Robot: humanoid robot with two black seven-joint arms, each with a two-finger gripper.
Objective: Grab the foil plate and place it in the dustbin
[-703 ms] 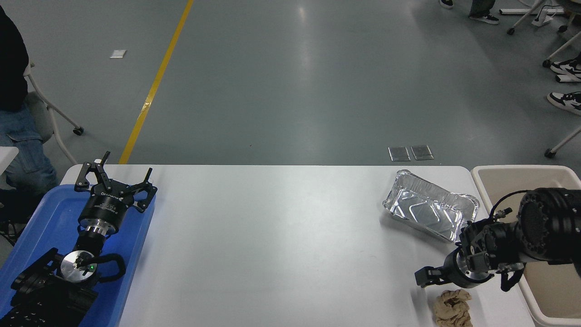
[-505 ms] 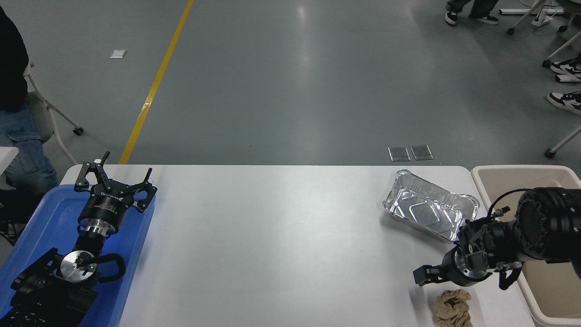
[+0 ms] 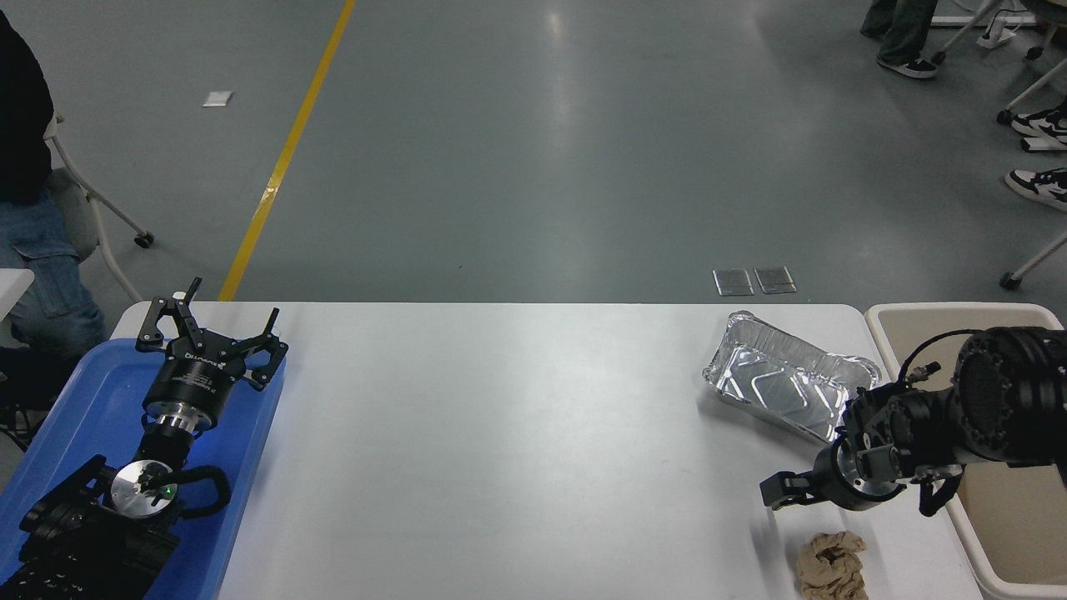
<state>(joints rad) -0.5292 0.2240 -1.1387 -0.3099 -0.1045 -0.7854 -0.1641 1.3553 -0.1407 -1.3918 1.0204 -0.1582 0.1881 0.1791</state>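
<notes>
The foil plate (image 3: 788, 385) is a shiny silver tray lying tilted on the white table (image 3: 517, 433) near its far right corner. The dustbin (image 3: 950, 313) is a beige bin just past the table's right edge. My right gripper (image 3: 773, 492) comes in from the right and points down, low over the table in front of the foil plate and apart from it. It holds nothing that I can see. My left gripper (image 3: 212, 333) is parked open at the lower left, over the blue tray.
A small tan wad of paper (image 3: 829, 563) lies near the front right edge, just below my right gripper. A flat blue tray (image 3: 67, 400) sits at the left end. A seated person is at the far left; people's feet show top right.
My right gripper has moved a little away from the paper wad, toward the foil plate. The feet at the top right have shifted. The left arm has not moved.
</notes>
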